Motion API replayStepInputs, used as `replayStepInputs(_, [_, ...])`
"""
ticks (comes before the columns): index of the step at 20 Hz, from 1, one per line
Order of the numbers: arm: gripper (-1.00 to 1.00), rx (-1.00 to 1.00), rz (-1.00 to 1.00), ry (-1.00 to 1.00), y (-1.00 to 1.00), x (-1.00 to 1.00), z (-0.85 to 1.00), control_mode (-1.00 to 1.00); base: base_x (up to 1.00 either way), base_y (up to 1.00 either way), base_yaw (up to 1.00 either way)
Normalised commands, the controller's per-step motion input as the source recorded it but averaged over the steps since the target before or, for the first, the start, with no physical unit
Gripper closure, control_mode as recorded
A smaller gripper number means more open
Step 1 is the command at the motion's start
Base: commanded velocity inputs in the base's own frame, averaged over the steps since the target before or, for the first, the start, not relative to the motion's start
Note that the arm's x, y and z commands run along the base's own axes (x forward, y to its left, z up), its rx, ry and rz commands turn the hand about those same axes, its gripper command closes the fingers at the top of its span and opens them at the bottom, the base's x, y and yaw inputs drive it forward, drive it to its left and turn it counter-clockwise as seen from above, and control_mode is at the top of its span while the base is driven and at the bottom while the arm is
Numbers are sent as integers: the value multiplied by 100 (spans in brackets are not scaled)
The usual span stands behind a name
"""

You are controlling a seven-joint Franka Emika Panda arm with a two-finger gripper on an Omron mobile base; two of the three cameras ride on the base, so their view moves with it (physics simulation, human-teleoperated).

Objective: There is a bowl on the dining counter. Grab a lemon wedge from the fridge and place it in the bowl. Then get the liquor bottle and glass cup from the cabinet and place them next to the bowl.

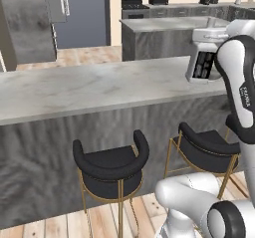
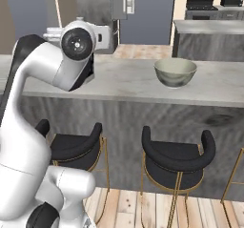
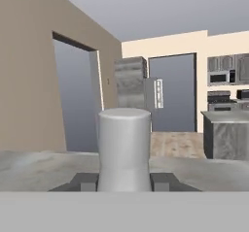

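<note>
The liquor bottle (image 3: pixel 124 148) sits clamped in the hand (image 3: pixel 124 181): in the hand view its pale neck and cap rise between the two dark fingers (image 3: pixel 85 181), which press against it on either side. In the left base view the bottle's black label (image 1: pixel 201 66) shows beneath the white hand, hanging over the far right part of the counter (image 1: pixel 99 87).

The bowl (image 2: pixel 175 72) stands upright on the counter in the right base view, well to the right of the hand (image 2: pixel 107 38) and apart from it. What lies inside the bowl cannot be made out.

Black stools (image 1: pixel 112 167) with thin gold legs stand along the counter's near side on the wooden floor (image 1: pixel 64 224). Beyond the counter are a shorter grey island (image 1: pixel 164 33), a dark stove (image 1: pixel 133 3) against the back wall, and the tall grey fridge (image 3: pixel 172 92), its doors closed.
</note>
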Motion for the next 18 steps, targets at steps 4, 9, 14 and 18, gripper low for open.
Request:
replayStepInputs(4, [100,2,-4,4,-48,23,-27,-100,0,0,0])
replayStepInputs(9, [100,2,2,6,-6,46,-45,-100,0,0,0])
replayStepInputs(14, [100,0,3,2,3,38,-36,-100,0,0,0])
replayStepInputs(18, [100,-3,0,0,13,30,-12,-100,0,0,0])
